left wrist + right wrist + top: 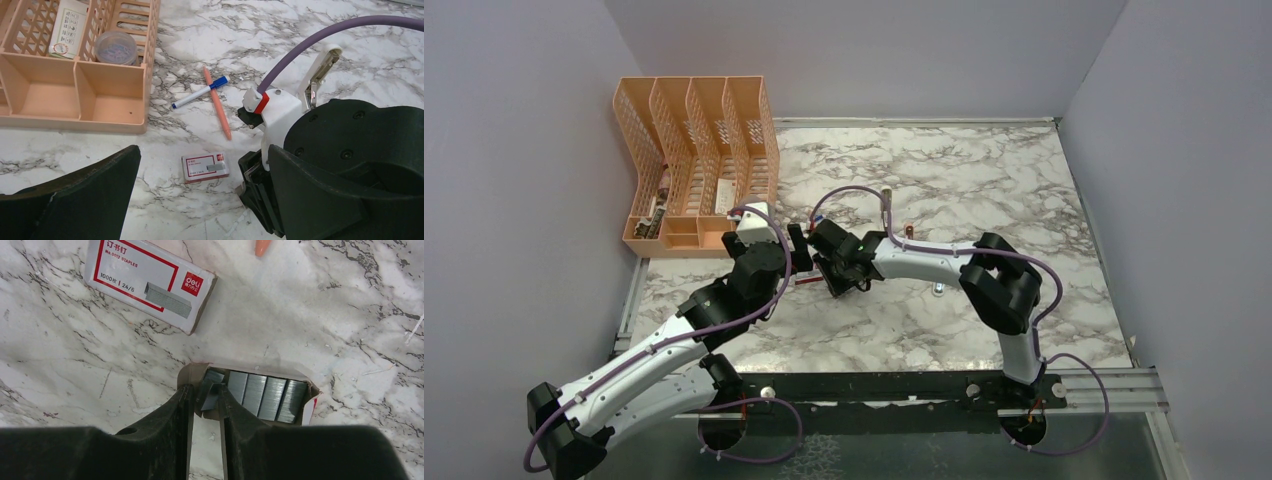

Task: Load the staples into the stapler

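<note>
The staples (265, 396) are several grey strips lying in an open cardboard tray. My right gripper (206, 390) reaches into the tray's left end, closing on one strip (212, 396) that stands tilted between its fingertips. The red-and-white box sleeve (150, 282) lies closed just beyond the tray, and it also shows between the fingers of my left gripper (200, 210), as the box (205, 167). The left gripper is wide open and holds nothing. The stapler (320, 67), white with silver inner parts, shows past the right wrist. From above, the left gripper (769, 240) and right gripper (839, 275) sit close together mid-table.
A peach desk organizer (699, 170) stands at the back left, with a jar and a card in its compartments (75, 90). An orange pen (216, 102) and a blue-capped pen (199, 95) lie crossed beyond the box. The right arm's wrist (350, 150) crowds the left gripper's right side.
</note>
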Controlling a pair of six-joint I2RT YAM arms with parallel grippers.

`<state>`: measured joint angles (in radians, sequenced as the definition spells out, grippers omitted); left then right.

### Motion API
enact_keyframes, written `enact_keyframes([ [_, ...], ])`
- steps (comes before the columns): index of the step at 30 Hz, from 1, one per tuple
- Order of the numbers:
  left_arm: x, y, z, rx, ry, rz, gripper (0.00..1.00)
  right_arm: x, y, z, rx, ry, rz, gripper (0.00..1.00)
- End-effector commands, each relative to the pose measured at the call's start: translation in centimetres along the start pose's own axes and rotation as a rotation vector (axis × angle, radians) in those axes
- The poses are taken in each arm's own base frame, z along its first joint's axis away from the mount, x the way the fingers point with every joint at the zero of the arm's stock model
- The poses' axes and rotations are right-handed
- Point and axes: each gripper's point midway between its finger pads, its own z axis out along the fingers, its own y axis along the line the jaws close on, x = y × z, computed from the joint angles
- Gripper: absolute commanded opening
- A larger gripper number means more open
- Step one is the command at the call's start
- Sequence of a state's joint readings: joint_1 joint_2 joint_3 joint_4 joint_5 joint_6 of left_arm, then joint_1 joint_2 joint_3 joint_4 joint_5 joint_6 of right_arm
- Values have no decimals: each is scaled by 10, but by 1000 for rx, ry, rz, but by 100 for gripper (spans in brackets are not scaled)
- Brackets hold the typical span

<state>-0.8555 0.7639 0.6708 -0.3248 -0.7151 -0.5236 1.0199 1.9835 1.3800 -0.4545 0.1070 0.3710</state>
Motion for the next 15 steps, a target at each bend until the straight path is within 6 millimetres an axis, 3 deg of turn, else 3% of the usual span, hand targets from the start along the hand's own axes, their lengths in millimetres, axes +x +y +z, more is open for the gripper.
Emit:
enact_keyframes([
  [1, -3, 1, 0, -3, -19, -22, 99, 4, 1, 4, 23, 30, 5, 28],
  [15, -2, 1, 0, -2, -18, -23, 99, -16, -3, -17, 48, -59, 41, 13],
])
